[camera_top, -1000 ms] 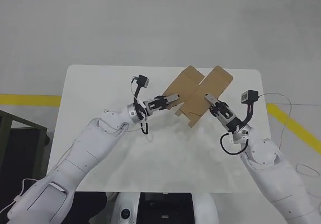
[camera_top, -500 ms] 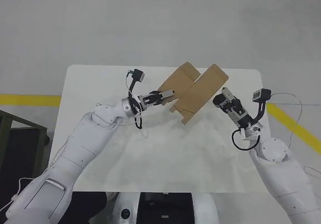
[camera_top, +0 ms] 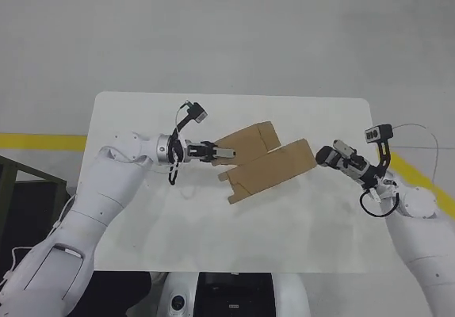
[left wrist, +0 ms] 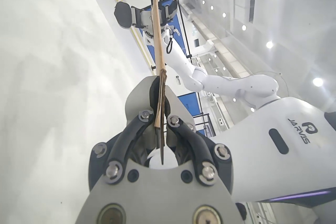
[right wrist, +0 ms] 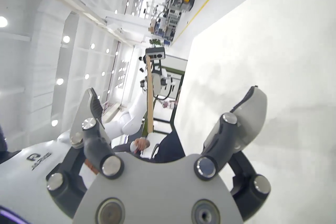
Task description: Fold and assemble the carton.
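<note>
The left gripper (camera_top: 226, 150) sits at the left edge of the carton (camera_top: 267, 162), jaws closed tight on the cardboard. The carton is a flattened brown blank of two long panels, lying slantwise above the white table (camera_top: 132, 230), which spreads out beneath the carton on every side. The right gripper (camera_top: 323, 155) hangs just beside the carton's right end, jaws spread wide and holding nothing; whether it touches that edge cannot be told

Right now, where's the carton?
Top view: the carton is over the middle of the table, one end clamped in the left gripper; the open right gripper sits just off the other end.
</note>
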`<action>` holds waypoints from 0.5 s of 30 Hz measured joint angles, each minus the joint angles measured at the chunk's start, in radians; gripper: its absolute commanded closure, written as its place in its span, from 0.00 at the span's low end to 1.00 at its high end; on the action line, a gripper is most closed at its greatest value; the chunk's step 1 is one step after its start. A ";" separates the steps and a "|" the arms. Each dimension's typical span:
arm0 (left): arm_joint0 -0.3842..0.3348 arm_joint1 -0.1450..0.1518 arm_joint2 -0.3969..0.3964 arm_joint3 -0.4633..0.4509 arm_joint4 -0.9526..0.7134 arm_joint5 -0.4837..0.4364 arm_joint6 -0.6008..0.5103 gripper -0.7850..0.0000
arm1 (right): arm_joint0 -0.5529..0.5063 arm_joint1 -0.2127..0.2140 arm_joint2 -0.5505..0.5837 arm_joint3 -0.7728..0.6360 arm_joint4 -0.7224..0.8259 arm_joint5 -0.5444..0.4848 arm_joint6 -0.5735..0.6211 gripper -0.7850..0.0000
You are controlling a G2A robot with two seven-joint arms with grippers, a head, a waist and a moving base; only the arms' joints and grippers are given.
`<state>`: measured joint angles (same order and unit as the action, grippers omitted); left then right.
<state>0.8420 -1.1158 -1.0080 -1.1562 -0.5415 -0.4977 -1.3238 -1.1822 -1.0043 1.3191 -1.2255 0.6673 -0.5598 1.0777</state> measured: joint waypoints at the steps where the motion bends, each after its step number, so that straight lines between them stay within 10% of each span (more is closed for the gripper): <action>1: -0.003 0.004 0.000 -0.007 -0.002 0.018 -0.017 1.00 | 0.006 0.002 0.002 0.019 0.031 0.006 0.060 0.00; 15: -0.031 0.061 0.025 -0.069 -0.001 0.128 -0.127 1.00 | 0.044 0.016 -0.026 -0.035 0.108 0.179 0.362 0.00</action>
<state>0.8114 -1.0543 -0.9831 -1.2257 -0.5428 -0.3694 -1.4511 -1.1386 -0.9879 1.2926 -1.2603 0.7752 -0.3806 1.4399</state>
